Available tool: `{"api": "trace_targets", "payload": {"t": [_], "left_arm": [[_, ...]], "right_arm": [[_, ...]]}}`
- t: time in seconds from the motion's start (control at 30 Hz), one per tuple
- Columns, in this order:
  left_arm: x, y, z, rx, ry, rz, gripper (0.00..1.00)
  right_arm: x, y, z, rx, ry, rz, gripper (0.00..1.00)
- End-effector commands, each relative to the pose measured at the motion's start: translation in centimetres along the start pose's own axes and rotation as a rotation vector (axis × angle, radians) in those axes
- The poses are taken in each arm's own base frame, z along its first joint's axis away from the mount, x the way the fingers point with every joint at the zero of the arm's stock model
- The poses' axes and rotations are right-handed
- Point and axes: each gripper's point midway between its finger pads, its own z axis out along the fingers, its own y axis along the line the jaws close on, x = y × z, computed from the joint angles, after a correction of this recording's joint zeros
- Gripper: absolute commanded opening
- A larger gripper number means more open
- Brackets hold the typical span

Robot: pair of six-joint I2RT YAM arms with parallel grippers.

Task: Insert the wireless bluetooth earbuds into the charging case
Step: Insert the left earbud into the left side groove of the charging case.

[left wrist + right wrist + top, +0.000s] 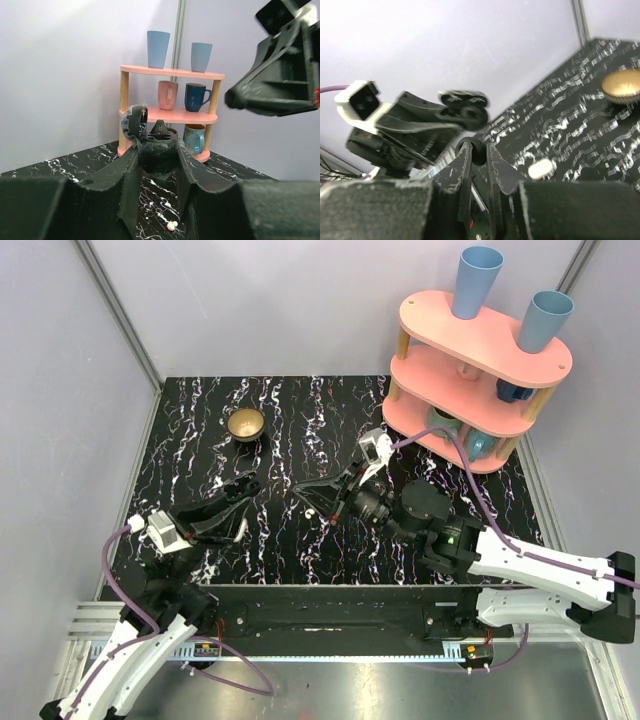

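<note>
The black charging case is held between the fingers of my left gripper (157,150). That gripper (243,505) is closed on the case and low over the table at the left. A white oval thing lies on the table just right of my right gripper's fingers; it is blurred and I cannot tell what it is. My right gripper (477,148) is near the table's middle (298,492). Its jaws are almost together and nothing white shows between them.
A brass bowl (246,424) sits at the back left and shows in the right wrist view (622,84). A pink three-tier shelf (480,350) with blue cups and mugs stands at the back right. The two grippers face each other closely.
</note>
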Motion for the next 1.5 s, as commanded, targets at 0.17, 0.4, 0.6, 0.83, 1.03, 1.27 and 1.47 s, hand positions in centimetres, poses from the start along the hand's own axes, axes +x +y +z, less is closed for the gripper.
{"api": "trace_targets", "payload": {"t": [0.17, 0.4, 0.6, 0.83, 1.03, 1.27, 1.47], "left_arm": [[-0.7, -1.0, 0.6, 0.052, -0.040, -0.028, 0.00], [-0.7, -2.2, 0.6, 0.125, -0.037, -0.023, 0.00], [-0.6, -3.1, 0.8, 0.180, -0.033, -0.018, 0.00], [-0.9, -3.1, 1.0, 0.179, -0.045, -0.020, 0.00], [-1.1, -2.8, 1.0, 0.157, -0.059, -0.031, 0.00], [-1.3, -2.7, 1.0, 0.150, -0.073, -0.043, 0.00], [-1.8, -2.6, 1.0, 0.144, -0.088, -0.042, 0.00]], "right_arm": [[-4.3, 7.0, 2.6, -0.113, -0.211, -0.214, 0.07], [-3.1, 7.2, 4.7, -0.103, -0.185, -0.272, 0.09], [-2.3, 7.2, 5.8, -0.098, -0.159, -0.287, 0.09], [-0.9, 6.7, 6.3, -0.080, -0.118, -0.297, 0.09], [0.0, 6.2, 6.2, -0.070, -0.097, -0.300, 0.09], [1.2, 6.3, 6.6, -0.082, -0.063, -0.294, 0.09], [2.6, 6.1, 6.8, -0.080, -0.039, -0.292, 0.09]]}}
